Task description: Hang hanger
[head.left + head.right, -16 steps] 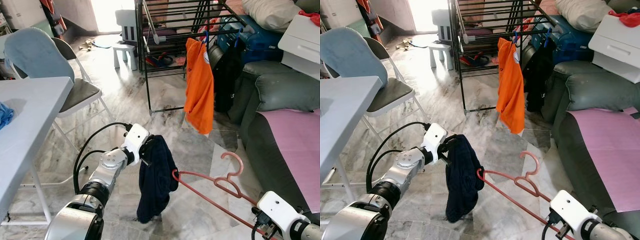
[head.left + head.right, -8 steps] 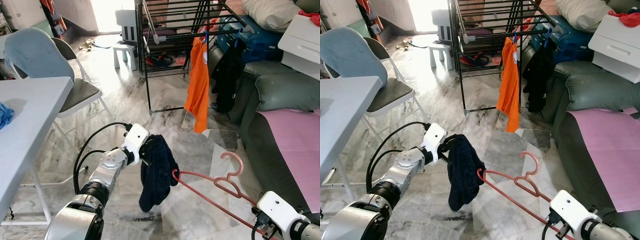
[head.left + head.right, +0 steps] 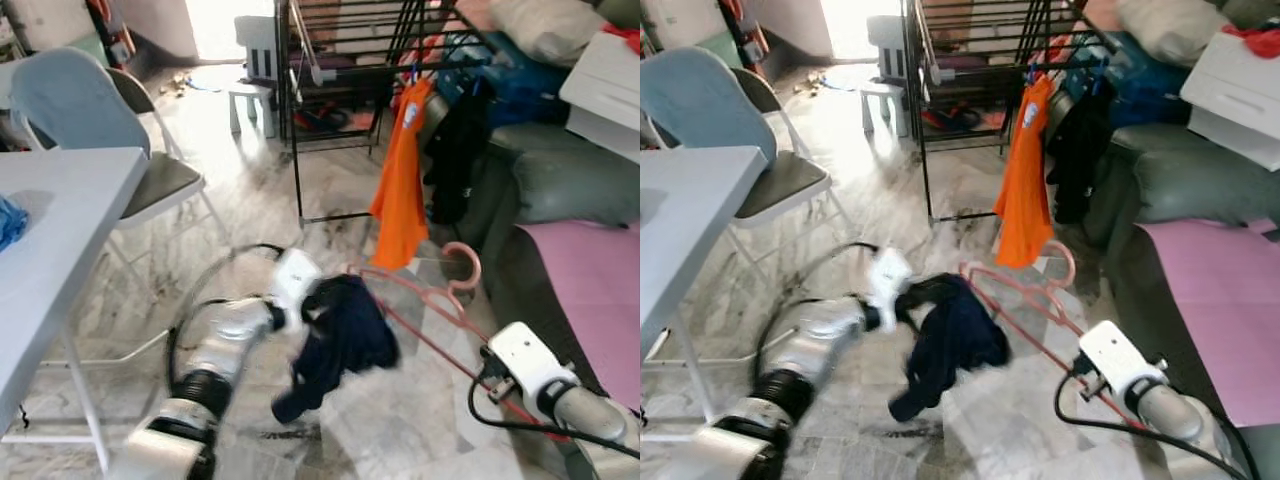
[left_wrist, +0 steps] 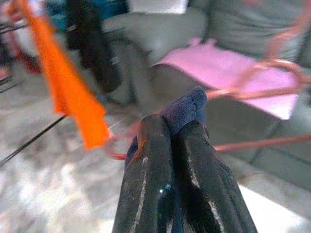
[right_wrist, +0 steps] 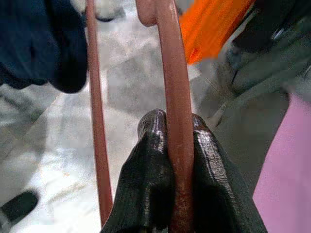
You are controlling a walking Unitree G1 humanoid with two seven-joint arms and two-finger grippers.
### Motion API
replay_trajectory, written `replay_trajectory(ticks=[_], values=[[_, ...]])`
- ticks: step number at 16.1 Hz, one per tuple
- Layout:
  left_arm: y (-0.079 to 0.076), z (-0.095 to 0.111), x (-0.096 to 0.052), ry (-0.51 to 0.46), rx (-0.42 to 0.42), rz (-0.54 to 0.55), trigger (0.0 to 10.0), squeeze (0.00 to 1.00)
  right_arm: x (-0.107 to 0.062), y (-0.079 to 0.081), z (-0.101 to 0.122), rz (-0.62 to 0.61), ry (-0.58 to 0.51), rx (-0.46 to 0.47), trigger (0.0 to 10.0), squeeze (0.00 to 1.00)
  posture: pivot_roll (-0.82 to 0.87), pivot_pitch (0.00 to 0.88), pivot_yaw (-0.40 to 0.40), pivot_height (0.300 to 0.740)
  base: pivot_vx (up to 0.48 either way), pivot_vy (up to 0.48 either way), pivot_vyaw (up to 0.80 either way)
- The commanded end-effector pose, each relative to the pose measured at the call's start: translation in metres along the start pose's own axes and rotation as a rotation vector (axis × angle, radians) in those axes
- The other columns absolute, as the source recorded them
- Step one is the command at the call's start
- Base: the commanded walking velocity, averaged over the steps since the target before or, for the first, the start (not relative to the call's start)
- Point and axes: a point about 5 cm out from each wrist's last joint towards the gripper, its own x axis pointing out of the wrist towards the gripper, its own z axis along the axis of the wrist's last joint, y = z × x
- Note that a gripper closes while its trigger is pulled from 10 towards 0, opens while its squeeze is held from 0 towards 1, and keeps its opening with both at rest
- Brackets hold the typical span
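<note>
A pink hanger (image 3: 432, 326) slants up from lower right, its hook (image 3: 463, 262) near the hem of an orange shirt (image 3: 400, 190) on the black drying rack (image 3: 300, 120). My right gripper (image 5: 177, 141) is shut on the hanger's bar. A dark navy garment (image 3: 345, 340) hangs beside the hanger's far end, and my left gripper (image 4: 172, 128) is shut on a fold of it (image 4: 187, 109). The garment hangs bunched above the marble floor. Both eye views are blurred.
A black garment (image 3: 455, 150) hangs beside the orange shirt. A grey sofa (image 3: 570, 190) with a pink cover (image 3: 600, 270) lies to the right. A white table (image 3: 50, 220) and a folding chair (image 3: 90, 120) stand on the left, a white stool (image 3: 250, 95) behind.
Both arms have swung forward toward the rack. The hanger's hook has risen close to the orange shirt, and the navy garment has swung right with it. The view has shifted slightly.
</note>
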Motion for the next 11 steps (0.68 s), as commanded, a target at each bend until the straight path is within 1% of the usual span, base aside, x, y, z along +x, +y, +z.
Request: replay_trajectory(ticks=[1, 2, 3, 4, 6, 7, 8, 9, 10, 11], values=[[0.010, -0.002, -0.001, 0.017, -0.043, 0.107, 10.0, 0.00, 0.000, -0.001, 0.002, -0.029, -0.016, 0.048, 10.0, 0.00, -0.03, 0.000, 0.010, 0.740, 0.000, 0.000, 0.00], [0.015, -0.007, -0.005, 0.043, -0.065, 0.163, 10.0, 0.00, 0.002, 0.001, 0.001, -0.042, -0.021, 0.065, 10.0, 0.00, -0.03, 0.000, 0.011, 0.740, 0.000, 0.000, 0.00], [0.022, -0.014, -0.011, 0.088, -0.080, 0.254, 10.0, 0.00, 0.006, 0.002, -0.001, -0.075, -0.026, 0.092, 10.0, 0.00, -0.03, 0.000, 0.010, 0.740, 0.000, 0.000, 0.00], [0.029, -0.022, -0.018, 0.154, -0.079, 0.354, 10.0, 0.00, 0.012, -0.002, -0.004, -0.184, -0.011, 0.146, 10.0, 0.00, -0.03, 0.000, 0.007, 0.740, 0.000, 0.000, 0.00], [0.034, -0.028, -0.023, 0.199, -0.082, 0.431, 10.0, 0.00, 0.017, -0.003, -0.005, -0.263, 0.000, 0.216, 10.0, 0.00, -0.03, 0.000, 0.003, 0.740, 0.000, 0.000, 0.00], [0.038, -0.035, -0.027, 0.250, -0.089, 0.510, 10.0, 0.00, 0.025, 0.000, -0.004, -0.324, -0.016, 0.375, 10.0, 0.00, -0.02, 0.000, -0.011, 0.740, 0.000, 0.000, 0.00], [0.039, -0.039, -0.031, 0.285, -0.092, 0.550, 10.0, 0.00, 0.030, 0.005, -0.003, -0.338, -0.020, 0.456, 10.0, 0.00, -0.02, 0.000, -0.013, 0.740, 0.000, 0.000, 0.00], [0.041, -0.047, -0.036, 0.349, -0.099, 0.610, 10.0, 0.00, 0.037, 0.014, -0.005, -0.345, -0.015, 0.574, 10.0, 0.00, -0.01, 0.000, -0.023, 0.740, 0.000, 0.000, 0.00], [0.038, -0.059, -0.043, 0.437, -0.094, 0.622, 10.0, 0.00, 0.044, 0.023, -0.010, -0.336, -0.020, 0.699, 10.0, 0.00, -0.01, 0.000, -0.034, 0.740, 0.000, 0.000, 0.00], [0.035, -0.068, -0.049, 0.474, -0.127, 0.629, 10.0, 0.00, 0.050, 0.028, -0.017, -0.347, -0.010, 0.804, 10.0, 0.00, -0.01, 0.000, -0.040, 0.740, 0.000, 0.000, 0.00]])
